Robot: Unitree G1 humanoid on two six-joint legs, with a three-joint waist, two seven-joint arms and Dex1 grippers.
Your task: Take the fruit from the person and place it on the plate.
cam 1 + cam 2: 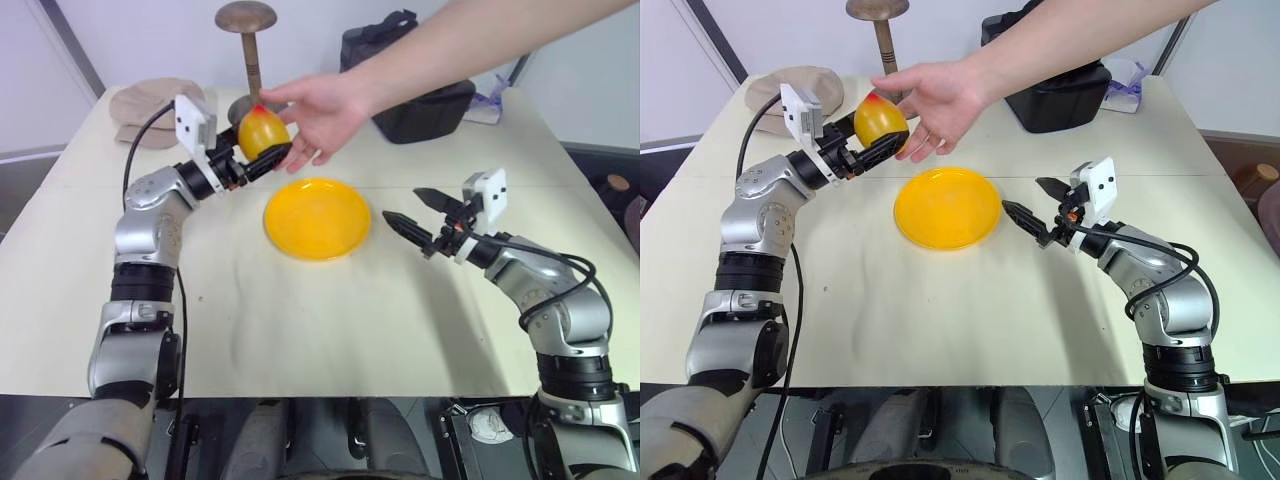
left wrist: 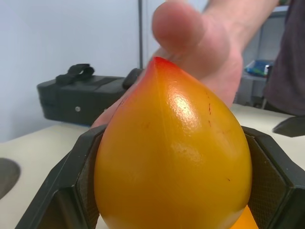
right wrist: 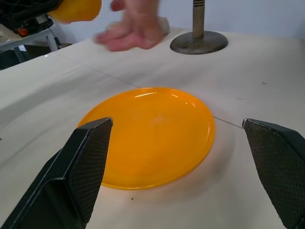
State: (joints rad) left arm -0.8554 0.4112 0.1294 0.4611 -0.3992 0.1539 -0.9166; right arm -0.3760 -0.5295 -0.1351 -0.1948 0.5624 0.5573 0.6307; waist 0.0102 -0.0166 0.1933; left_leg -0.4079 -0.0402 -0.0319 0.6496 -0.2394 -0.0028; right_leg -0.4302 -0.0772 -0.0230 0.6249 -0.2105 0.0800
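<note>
The left end effector [image 1: 262,155] has its two black fingers closed around the fruit [image 1: 260,130], one on each side, as the left wrist view shows well. The fruit is yellow-orange with a bit of red at its tip. It is up in the air, above the bench [image 1: 300,330] and a little way back and to the left of the plate [image 1: 318,217]. The person's hand [image 1: 322,112] is right at the fruit too, with the thumb near the red tip, and I cannot tell if the hand has let go. So the first part of the job, taking the fruit, looks about done or very close to done. The second part is not done, because the yellow plate has nothing on it. What is left, I think, is for the hand to pull away and for the left arm to carry the fruit over the plate, lower it and let go. The right end effector [image 1: 1028,204] has its fingers spread wide and holds nothing. It hangs just beside the right edge of the plate, pointing at it.
</note>
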